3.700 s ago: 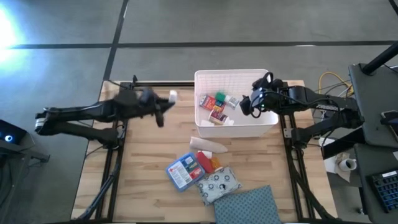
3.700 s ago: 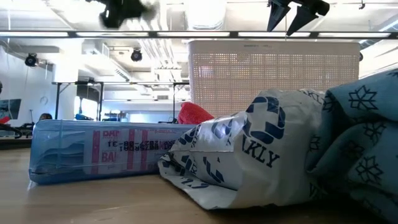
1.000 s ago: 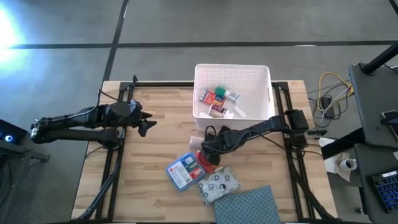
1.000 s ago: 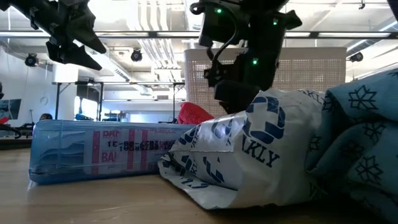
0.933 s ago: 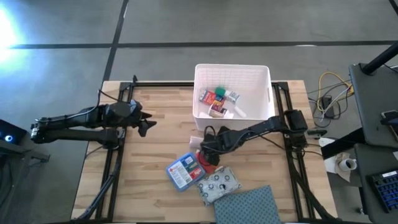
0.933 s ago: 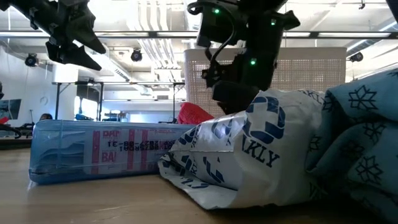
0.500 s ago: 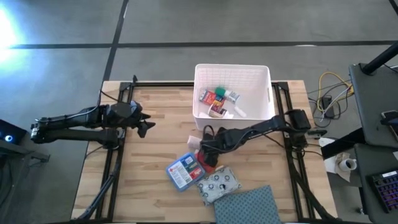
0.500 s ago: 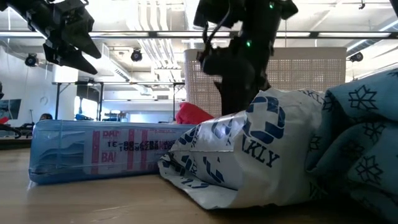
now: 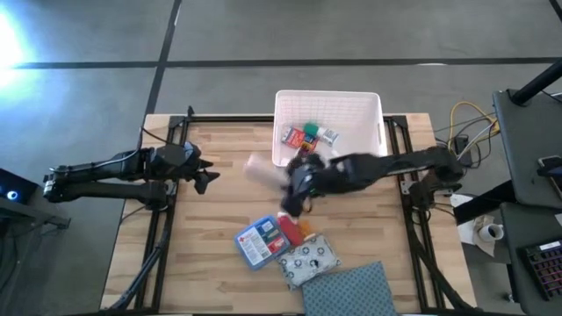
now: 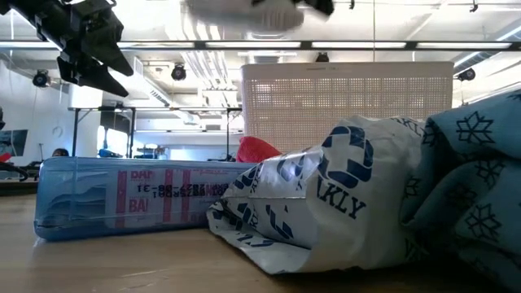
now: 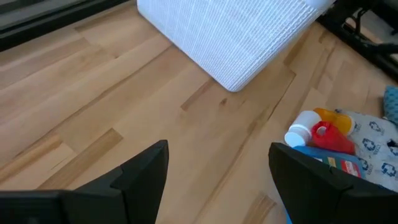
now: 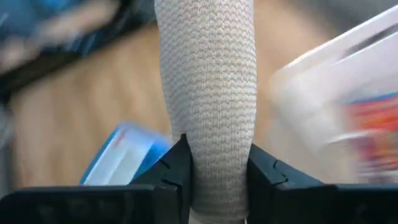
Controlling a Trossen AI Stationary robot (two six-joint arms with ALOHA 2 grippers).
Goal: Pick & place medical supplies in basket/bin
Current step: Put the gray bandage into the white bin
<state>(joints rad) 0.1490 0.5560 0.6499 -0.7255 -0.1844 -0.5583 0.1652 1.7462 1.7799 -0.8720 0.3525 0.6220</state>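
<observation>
My right gripper (image 9: 284, 179) hangs above the table just in front of the white basket (image 9: 372, 114), shut on a beige knit bandage roll (image 9: 258, 168). The roll shows blurred at the top of the low view (image 10: 244, 11). Several small packs lie inside the basket. On the table rest a blue-and-red flat packet (image 9: 257, 242), a red pack (image 9: 288, 229), an orange pack (image 9: 304, 231) and a white patterned pouch (image 9: 312, 259). My left gripper (image 9: 207, 176) waits open over the table's left part. My right gripper pinches the bandage roll between its two fingers (image 12: 179, 167), one on each side of the roll's near end (image 12: 217, 163). The roll runs on past the fingertips, in line with the fingers. It is lifted clear of the table.
A blue-grey patterned cloth (image 9: 349, 294) lies at the near edge, against the pouch. Bare wood stretches between my left gripper and the basket (image 11: 236, 37). A white-capped bottle (image 11: 302, 134) lies beside the red pack.
My right gripper has shut on the bandage roll that lay on the table in front of the basket's near wall. It has then risen fast and tipped toward level. The roll has come up with it, clear of the table.
</observation>
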